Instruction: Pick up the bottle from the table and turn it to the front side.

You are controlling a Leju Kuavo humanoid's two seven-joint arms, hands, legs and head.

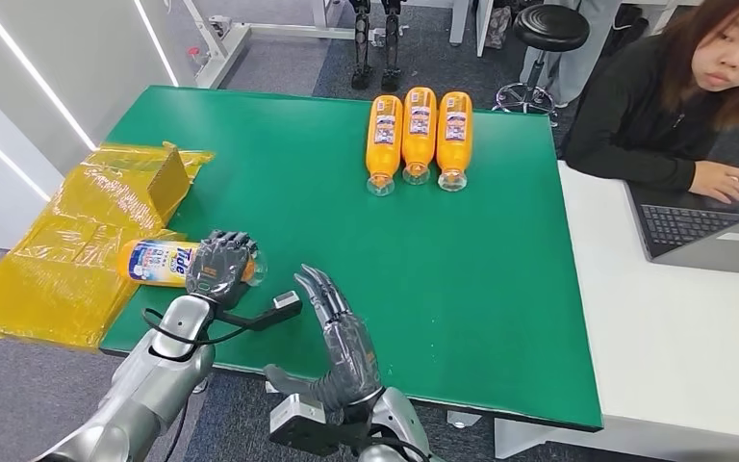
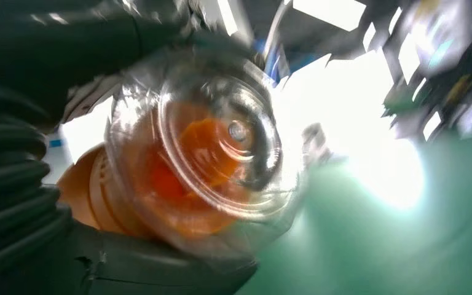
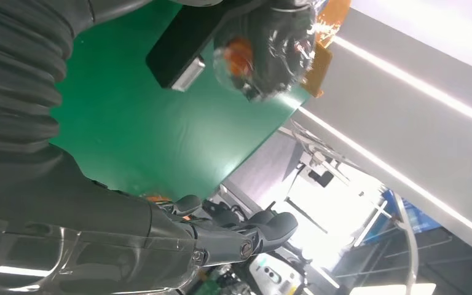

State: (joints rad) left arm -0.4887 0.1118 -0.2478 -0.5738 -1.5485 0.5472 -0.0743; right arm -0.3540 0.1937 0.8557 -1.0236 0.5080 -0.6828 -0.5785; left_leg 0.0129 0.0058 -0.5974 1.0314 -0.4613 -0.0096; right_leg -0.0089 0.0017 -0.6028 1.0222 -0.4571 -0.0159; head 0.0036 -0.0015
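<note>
An orange bottle (image 1: 159,262) with a white and blue label lies on its side at the left edge of the green table (image 1: 481,289), and my left hand (image 1: 219,269) grips its cap end. In the left wrist view the clear bottle cap (image 2: 203,166) bulges out between my fingers (image 2: 178,264). The right wrist view shows that same bottle end (image 3: 236,58) inside the left hand (image 3: 279,43). My right hand (image 1: 342,342) hovers over the table's near edge with straight, spread fingers (image 3: 264,230) and holds nothing.
Three more orange bottles (image 1: 419,135) lie side by side at the far middle of the table. A yellow wrapped cardboard box (image 1: 77,231) abuts the table's left edge. A person (image 1: 674,96) sits at a laptop (image 1: 712,226) on the white table to the right.
</note>
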